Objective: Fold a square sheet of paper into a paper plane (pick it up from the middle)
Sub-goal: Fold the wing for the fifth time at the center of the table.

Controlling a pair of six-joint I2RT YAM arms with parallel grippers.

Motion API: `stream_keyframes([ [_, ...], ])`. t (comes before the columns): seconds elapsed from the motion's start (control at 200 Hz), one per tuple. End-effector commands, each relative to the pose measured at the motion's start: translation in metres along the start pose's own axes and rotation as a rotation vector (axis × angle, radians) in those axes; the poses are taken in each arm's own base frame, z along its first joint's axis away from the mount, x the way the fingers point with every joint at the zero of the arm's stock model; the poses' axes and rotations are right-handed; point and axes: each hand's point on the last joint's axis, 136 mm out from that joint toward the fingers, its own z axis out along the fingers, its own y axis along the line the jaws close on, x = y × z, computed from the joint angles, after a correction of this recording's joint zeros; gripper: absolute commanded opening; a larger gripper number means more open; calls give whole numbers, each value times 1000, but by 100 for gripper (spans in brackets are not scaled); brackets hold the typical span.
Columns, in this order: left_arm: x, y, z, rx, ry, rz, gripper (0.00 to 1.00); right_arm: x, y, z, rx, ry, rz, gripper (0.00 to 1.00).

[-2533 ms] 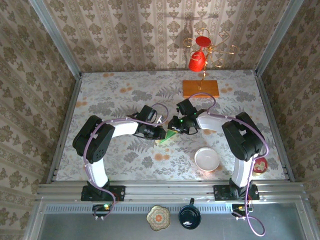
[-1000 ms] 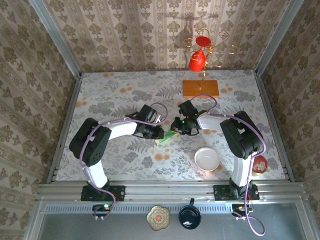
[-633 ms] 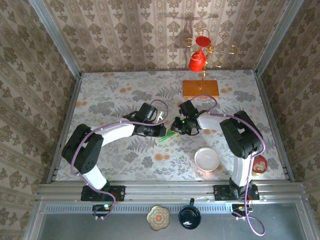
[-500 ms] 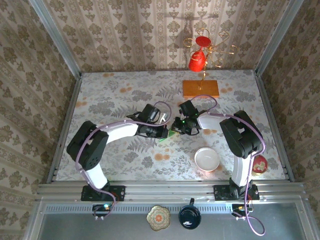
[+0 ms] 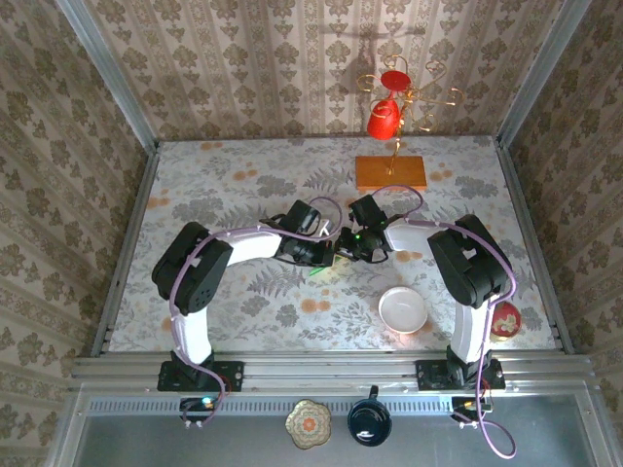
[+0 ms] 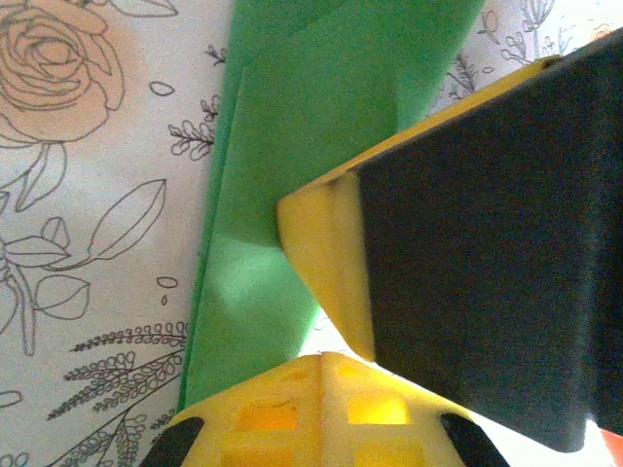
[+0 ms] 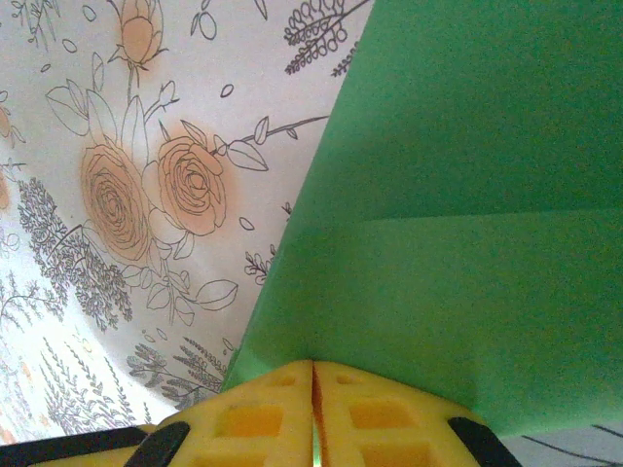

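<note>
Left hand (image 6: pixel 321 358) has its yellow pads pressed together on one edge of the folded green paper (image 6: pixel 292 126). The right hand (image 7: pixel 313 365) pinches the same paper, a sliver of green showing between its closed tips. The paper is creased into overlapping layers at the middle of the flowered counter (image 5: pixel 224 185), where the two hands meet. A white bowl (image 5: pixel 402 309) stands nearer and to the right. An orange wooden slab (image 5: pixel 390 172) lies farther back, carrying a wire stand with a red cup (image 5: pixel 383 119).
</note>
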Motion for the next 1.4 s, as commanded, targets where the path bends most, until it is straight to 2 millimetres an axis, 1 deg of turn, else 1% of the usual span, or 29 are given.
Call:
stream_keyframes([
  [0.0, -6, 2, 3, 22, 2, -22, 0, 31, -61, 19, 187, 90, 72, 12],
  [0.21, 5, 13, 10, 14, 46, -38, 0, 31, -63, 20, 192, 93, 74, 12],
  [0.415, 14, 23, 10, 18, 70, -73, 0, 34, -70, 21, 223, 105, 73, 12],
  [0.665, 25, 30, 2, 40, 92, -113, 0, 38, -85, 23, 281, 127, 63, 11],
  [0.94, 41, 43, -8, 49, 122, -136, 0, 40, -94, 25, 318, 140, 57, 11],
  [1.125, 60, 49, -13, 36, 172, -128, 0, 40, -96, 24, 333, 143, 50, 11],
  [1.2, 67, 54, -15, 23, 191, -135, 0, 41, -97, 25, 337, 146, 49, 11],
  [1.396, 86, 61, -23, -8, 223, -142, 0, 40, -96, 23, 339, 146, 44, 11],
])
